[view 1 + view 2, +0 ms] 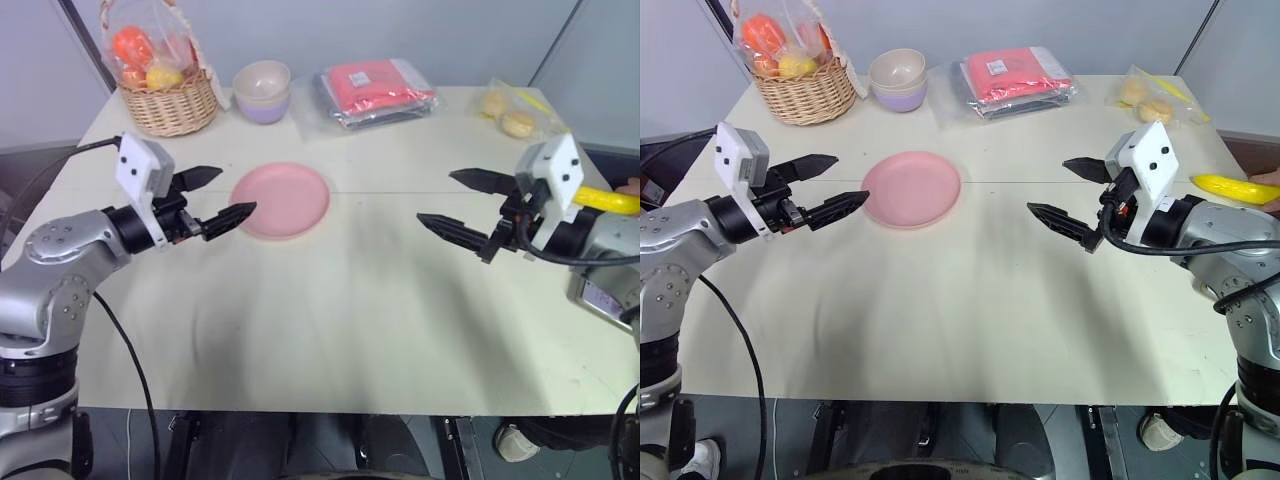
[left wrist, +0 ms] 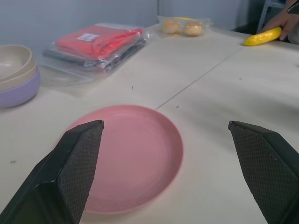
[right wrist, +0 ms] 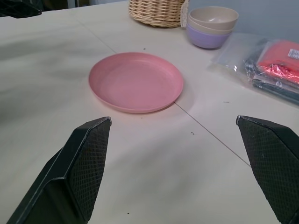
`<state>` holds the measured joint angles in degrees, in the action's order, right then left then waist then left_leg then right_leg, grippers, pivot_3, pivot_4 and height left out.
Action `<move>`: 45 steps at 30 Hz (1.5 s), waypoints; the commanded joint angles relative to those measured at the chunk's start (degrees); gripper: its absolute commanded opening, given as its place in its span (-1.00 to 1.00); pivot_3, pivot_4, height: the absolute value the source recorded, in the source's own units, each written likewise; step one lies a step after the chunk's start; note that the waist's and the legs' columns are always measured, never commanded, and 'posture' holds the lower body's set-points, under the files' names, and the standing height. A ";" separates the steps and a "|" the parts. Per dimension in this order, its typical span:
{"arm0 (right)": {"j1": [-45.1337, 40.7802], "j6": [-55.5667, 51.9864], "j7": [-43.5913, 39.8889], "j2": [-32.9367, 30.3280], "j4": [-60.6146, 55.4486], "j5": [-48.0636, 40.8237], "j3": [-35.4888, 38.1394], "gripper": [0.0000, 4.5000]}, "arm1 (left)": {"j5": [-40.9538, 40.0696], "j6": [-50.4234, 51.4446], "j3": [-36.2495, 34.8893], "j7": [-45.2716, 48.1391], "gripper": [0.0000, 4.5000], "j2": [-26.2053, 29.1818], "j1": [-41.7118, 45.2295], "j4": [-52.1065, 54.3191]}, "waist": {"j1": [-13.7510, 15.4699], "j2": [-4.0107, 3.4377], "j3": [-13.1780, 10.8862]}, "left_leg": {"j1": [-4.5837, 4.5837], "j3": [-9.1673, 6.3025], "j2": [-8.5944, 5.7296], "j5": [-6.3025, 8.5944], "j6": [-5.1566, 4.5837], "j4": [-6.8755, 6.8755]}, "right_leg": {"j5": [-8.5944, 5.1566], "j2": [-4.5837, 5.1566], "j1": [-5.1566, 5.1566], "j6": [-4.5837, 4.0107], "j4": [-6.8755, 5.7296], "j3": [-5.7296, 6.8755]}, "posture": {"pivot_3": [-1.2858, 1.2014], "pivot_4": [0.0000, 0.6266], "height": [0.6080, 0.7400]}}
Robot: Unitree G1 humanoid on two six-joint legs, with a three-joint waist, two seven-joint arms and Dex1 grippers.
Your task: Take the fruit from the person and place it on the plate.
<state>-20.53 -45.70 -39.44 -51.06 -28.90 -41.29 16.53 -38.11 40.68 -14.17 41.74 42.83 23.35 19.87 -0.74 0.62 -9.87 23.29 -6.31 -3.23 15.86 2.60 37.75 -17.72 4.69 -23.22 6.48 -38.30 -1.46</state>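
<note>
Banana (image 1: 1235,188) at the far right edge of the head view, lying at the table's right margin with a person's hand (image 1: 1268,180) at its outer end; whether the fingers grip it cannot be told. It sits just behind and right of the right gripper (image 1: 1072,196), apart from it, the wrist body between fingers and fruit. Right gripper: fingers spread wide, nothing between them, pointing toward frame centre-left. Left gripper (image 1: 216,197) at mid-left: fingers also spread, empty, tips just beside the plate's left rim.

Plate (image 1: 281,199) upper centre-left, bare, well apart from the banana; open table (image 1: 350,310) between the two, nothing in the way apart from the right arm itself.

Back row, upper frame: wicker basket (image 1: 168,100) at upper left holding wrapped orange and yellow fruit; stacked bowls (image 1: 262,91), cream in lilac, right of it, the top one bare inside; red packet (image 1: 377,90) in clear wrap at upper centre; clear bag of buns (image 1: 510,112) at upper right.
</note>
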 commanded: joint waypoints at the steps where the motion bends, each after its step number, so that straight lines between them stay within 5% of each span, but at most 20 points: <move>1: -0.72 0.73 0.33 -0.62 -1.28 0.04 1.34 0.95 | -0.44 -0.53 -0.59 0.41 1.00 0.88 0.81 1.51 | 0.00 0.00 0.00 | 0.00 0.00 0.00 0.00 0.00 0.00 | 0.00 0.00 0.00 0.00 0.00 0.00 | 0.03 -0.52 1.00; 45: -1.09 1.05 -0.95 -1.38 -0.45 0.99 0.92 0.95 | -0.83 0.03 1.00 0.18 1.00 -0.01 1.21 2.27 | 0.00 0.00 0.00 | 0.00 0.00 0.00 0.00 -0.01 0.01 | 0.00 0.00 0.00 0.00 0.00 0.00 | 0.03 -0.52 1.00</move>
<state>-20.77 -45.71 -40.37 -51.58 -28.45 -40.60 16.21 -38.25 41.16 -12.44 41.82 42.62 24.31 20.47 -0.74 0.61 -9.87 23.29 -6.31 -3.23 15.86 2.59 37.76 -17.72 4.68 -23.22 6.48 -38.30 -1.46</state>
